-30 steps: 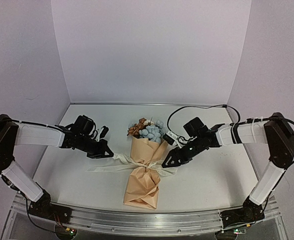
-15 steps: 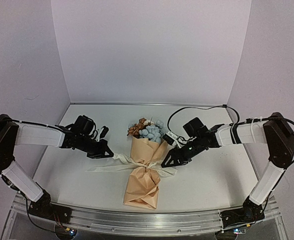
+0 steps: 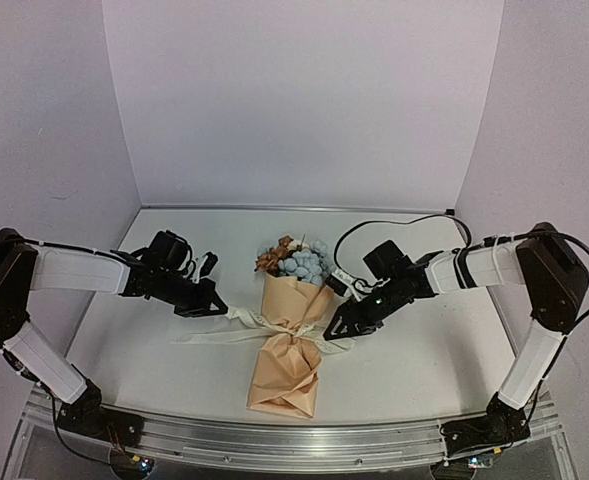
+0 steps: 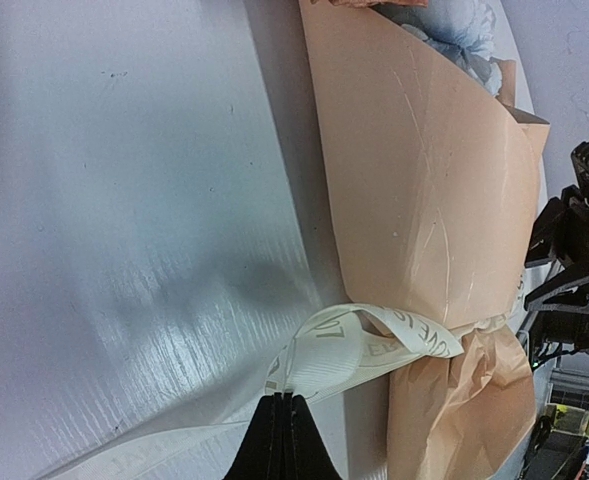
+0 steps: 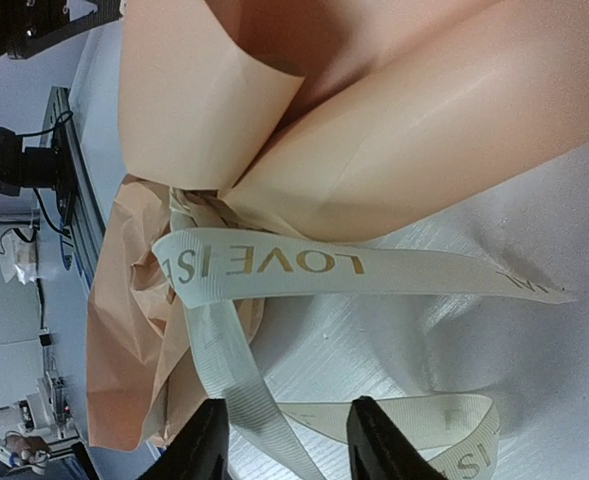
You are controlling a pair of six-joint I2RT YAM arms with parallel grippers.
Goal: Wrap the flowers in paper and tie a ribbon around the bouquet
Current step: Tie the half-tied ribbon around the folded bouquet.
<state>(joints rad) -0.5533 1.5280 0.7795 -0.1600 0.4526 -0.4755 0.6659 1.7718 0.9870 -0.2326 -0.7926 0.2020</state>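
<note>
The bouquet [image 3: 286,355] lies in the middle of the table, a tan paper [image 4: 424,190] cone with the blue and brown flowers [image 3: 296,260] at its far end. The cream ribbon [image 3: 270,325] is tied round its waist. My left gripper [image 3: 217,307] is shut on a ribbon loop [image 4: 359,350] just left of the cone; its tips [image 4: 283,402] pinch the loop's end. My right gripper [image 3: 335,328] is at the cone's right side, jaws apart. In the right wrist view a ribbon strand [image 5: 236,385] runs down between its fingers [image 5: 206,445], below the printed band [image 5: 294,265].
A loose ribbon tail [image 3: 202,335] trails left across the white table [image 3: 424,350]. White walls stand close on the left, back and right. A black cable [image 3: 359,232] loops behind the right arm. The metal rail [image 3: 274,440] runs along the near edge.
My right gripper has edged left toward the bouquet's waist and its jaws have narrowed somewhat. The left arm, the ribbon loop and the bouquet have stayed put.
</note>
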